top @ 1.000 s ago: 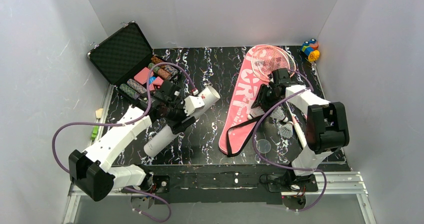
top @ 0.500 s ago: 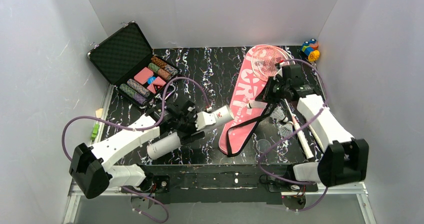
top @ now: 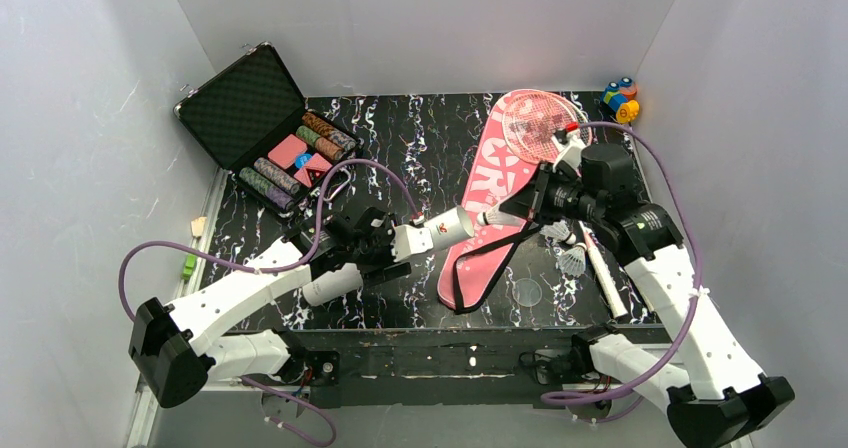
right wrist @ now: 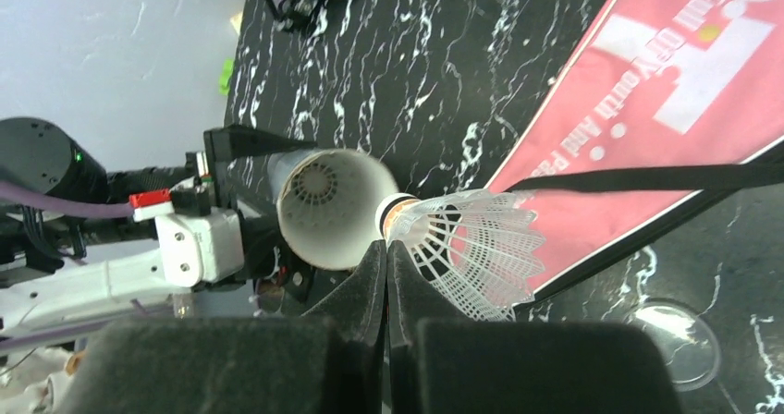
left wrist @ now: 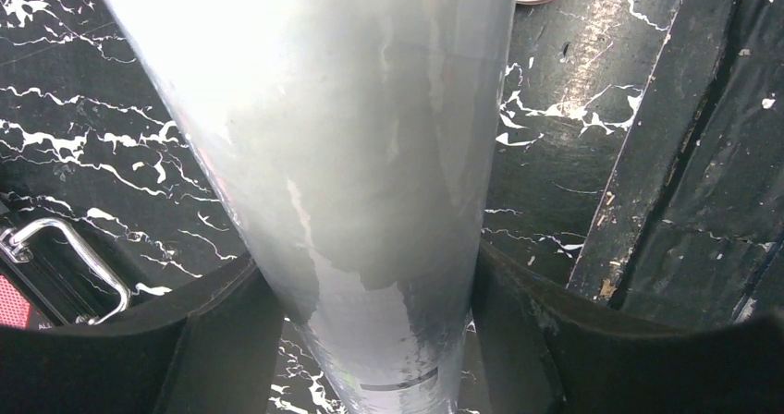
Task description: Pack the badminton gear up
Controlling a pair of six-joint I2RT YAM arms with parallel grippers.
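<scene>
My left gripper [top: 378, 243] is shut on the long white tube [top: 440, 232] and holds it off the table, its open mouth [right wrist: 328, 206] facing right. In the left wrist view the tube [left wrist: 351, 155] fills the gap between both fingers [left wrist: 213, 340]. My right gripper [right wrist: 386, 248] is shut on a white shuttlecock [right wrist: 467, 248], pinching its skirt, with the cork right at the tube's mouth. From above the shuttlecock [top: 493, 215] hangs just right of the tube. Two more shuttlecocks [top: 572, 260] lie on the table. A pink racket [top: 545, 120] rests on the pink cover [top: 478, 248].
An open black case of poker chips [top: 270, 118] stands at the back left. A multicoloured toy [top: 620, 98] sits in the back right corner. A clear round lid [top: 527, 291] lies near the front, and a white racket handle [top: 603, 273] lies right of the loose shuttlecocks.
My right gripper shut on a shuttlecock and lifted it to the tube's mouth. My left arm swung the tube so that its mouth points right.
</scene>
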